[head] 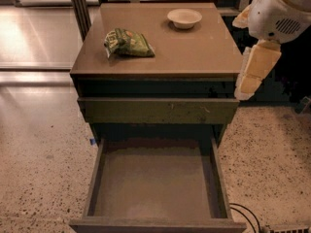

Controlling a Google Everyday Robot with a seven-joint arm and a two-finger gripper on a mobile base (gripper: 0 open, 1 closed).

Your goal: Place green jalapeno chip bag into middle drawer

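Observation:
The green jalapeno chip bag [129, 42] lies flat on the left part of the cabinet top [194, 52]. The middle drawer [155, 181] is pulled out towards me below it, and its grey-brown floor is bare. My gripper [249, 81] hangs at the right edge of the cabinet, well above its top. It is well to the right of the bag and touches nothing.
A round white bowl [184, 18] sits at the back right of the cabinet top. A closed olive drawer panel [158, 110] with scuff marks is above the open drawer. Speckled floor surrounds the cabinet. A black cable [245, 215] lies at the lower right.

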